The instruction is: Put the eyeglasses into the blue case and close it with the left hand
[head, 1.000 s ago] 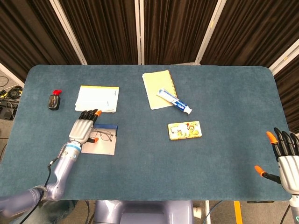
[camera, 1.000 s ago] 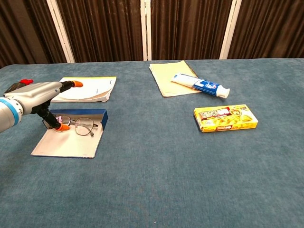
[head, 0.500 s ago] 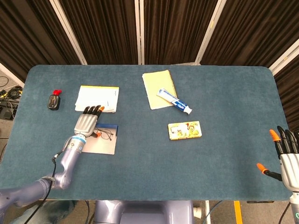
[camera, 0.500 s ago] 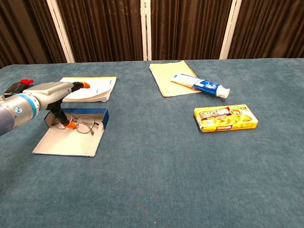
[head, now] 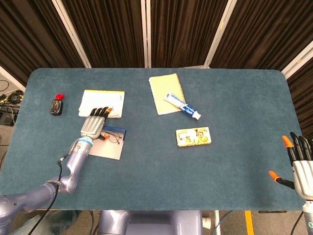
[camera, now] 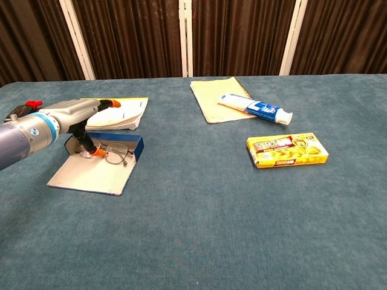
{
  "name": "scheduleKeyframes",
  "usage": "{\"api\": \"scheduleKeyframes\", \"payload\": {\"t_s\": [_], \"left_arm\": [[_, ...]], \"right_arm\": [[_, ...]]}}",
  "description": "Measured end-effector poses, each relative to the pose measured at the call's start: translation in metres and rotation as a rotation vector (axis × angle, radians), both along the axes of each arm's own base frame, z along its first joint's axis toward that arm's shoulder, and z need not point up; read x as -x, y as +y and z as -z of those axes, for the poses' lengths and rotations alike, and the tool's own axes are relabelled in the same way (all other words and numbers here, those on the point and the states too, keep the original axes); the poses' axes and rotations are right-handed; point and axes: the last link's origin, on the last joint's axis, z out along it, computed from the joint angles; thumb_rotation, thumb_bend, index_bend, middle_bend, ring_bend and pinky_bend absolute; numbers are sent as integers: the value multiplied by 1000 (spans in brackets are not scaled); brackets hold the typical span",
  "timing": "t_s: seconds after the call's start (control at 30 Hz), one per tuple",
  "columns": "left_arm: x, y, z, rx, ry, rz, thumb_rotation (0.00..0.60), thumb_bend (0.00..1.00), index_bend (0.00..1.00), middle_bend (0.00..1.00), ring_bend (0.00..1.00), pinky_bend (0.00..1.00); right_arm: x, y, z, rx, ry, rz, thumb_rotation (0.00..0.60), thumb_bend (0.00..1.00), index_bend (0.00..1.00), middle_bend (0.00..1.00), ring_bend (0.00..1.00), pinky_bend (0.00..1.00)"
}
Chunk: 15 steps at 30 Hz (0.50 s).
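The open blue rectangular case (camera: 97, 168) lies on the blue-carpeted desk (head: 225, 161), just in front of the white booklet (head: 101, 102). The thin wire-framed eyeglasses (camera: 115, 152) rest inside the case against its raised wall. The left hand (head: 93, 126) hovers flat over the case, thumb touching the eyeglasses. The right hand (head: 301, 164) is spread, holding nothing, well apart at the desk's right edge.

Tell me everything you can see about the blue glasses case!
The blue case lies open on the table's left side, just in front of a white booklet. Its shallow blue tray has a low rim, and a flat pale grey lid is folded out toward the front. The eyeglasses, thin wire frames with clear lenses, rest in the tray. The left hand reaches over the tray, its orange-tipped thumb down beside the eyeglasses; whether it touches the case is unclear.
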Motion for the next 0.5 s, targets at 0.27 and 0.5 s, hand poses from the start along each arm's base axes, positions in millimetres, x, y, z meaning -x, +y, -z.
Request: {"api": "scheduleKeyframes", "payload": {"t_s": [0.27,0.5], "left_arm": [[-8,4,-4,-8,-31,4,600,193,0,0,0,0],[-14,8,3,0,-12,7,600,193,0,0,0,0]], "right_arm": [[0,0,-1,2,-3,1,600,0,0,0,0,0],[2,-1,-1,0,-1,9,600,0,0,0,0,0]]}}
